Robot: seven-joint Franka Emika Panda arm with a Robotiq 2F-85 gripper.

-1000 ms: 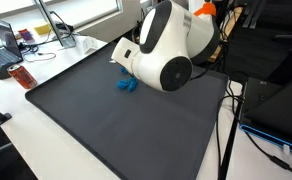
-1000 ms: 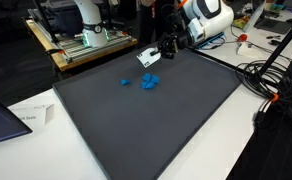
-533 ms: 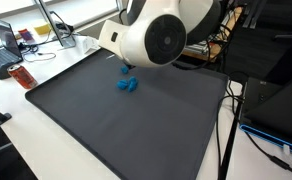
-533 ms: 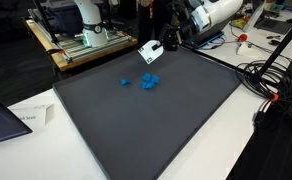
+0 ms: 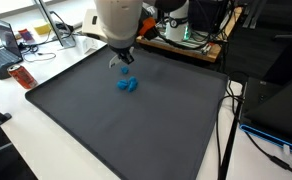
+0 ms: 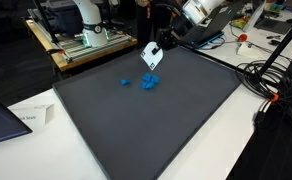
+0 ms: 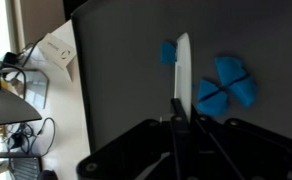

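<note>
My gripper (image 6: pixel 158 50) is shut on a thin white card (image 6: pixel 152 56) and hangs above the far part of a dark grey mat (image 6: pixel 156 130). In the wrist view the card (image 7: pixel 183 65) shows edge-on, sticking out from between the closed fingers of the gripper (image 7: pixel 183 105). Below it on the mat lie larger blue crumpled pieces (image 7: pixel 226 85) and a small blue piece (image 7: pixel 169 52). The larger pieces (image 6: pixel 150 82) and the small one (image 6: pixel 125 82) also show in an exterior view. The gripper (image 5: pixel 121 62) hovers well above the blue pieces (image 5: pixel 127 84).
The mat (image 5: pixel 136 130) covers most of a white table. A laptop (image 5: pixel 6 40) and a red object (image 5: pixel 21 75) sit past its far corner. Papers (image 6: pixel 31 118) lie beside the mat, cables (image 6: pixel 271 80) trail off the edge, and another machine (image 6: pixel 91 35) stands behind.
The arm has swung upward and turned, lifting the gripper and the white card higher above the mat. The blue pieces have not moved.
</note>
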